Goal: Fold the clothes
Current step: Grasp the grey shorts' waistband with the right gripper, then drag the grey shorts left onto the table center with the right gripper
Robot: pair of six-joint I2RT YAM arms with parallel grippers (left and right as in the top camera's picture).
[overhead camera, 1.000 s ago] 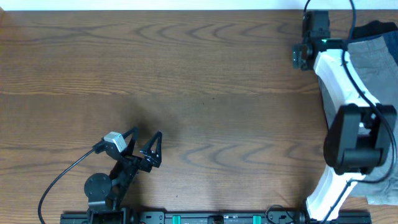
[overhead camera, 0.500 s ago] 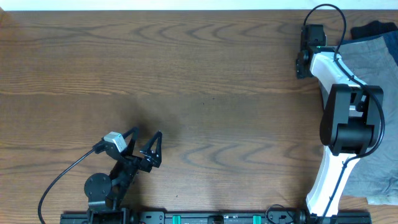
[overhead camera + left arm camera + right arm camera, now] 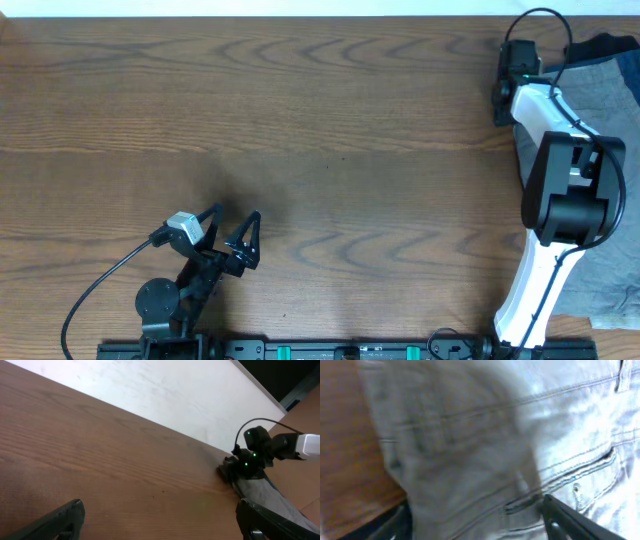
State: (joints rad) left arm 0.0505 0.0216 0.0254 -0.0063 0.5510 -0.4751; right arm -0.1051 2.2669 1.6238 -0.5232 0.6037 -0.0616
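The clothes [image 3: 608,105] are grey-khaki shorts lying along the table's right edge, partly under my right arm. In the right wrist view their stitched pocket seams [image 3: 555,480] fill the frame. My right gripper [image 3: 480,522] is down on their left edge, jaws apart, with a ridge of the fabric between its fingers [image 3: 570,520]. From overhead it [image 3: 503,100] is at the far right back, and it [image 3: 234,467] also shows in the left wrist view beside the shorts [image 3: 272,502]. My left gripper [image 3: 236,214] rests open near the front left, holding nothing.
A dark blue garment [image 3: 603,45] lies at the back right corner, touching the shorts. The brown wooden table [image 3: 330,130] stretches between the two arms. Its white far edge [image 3: 150,390] shows in the left wrist view.
My right arm has swung a little to the right, onto the shorts' edge, and its jaws have narrowed. The left arm has not moved.
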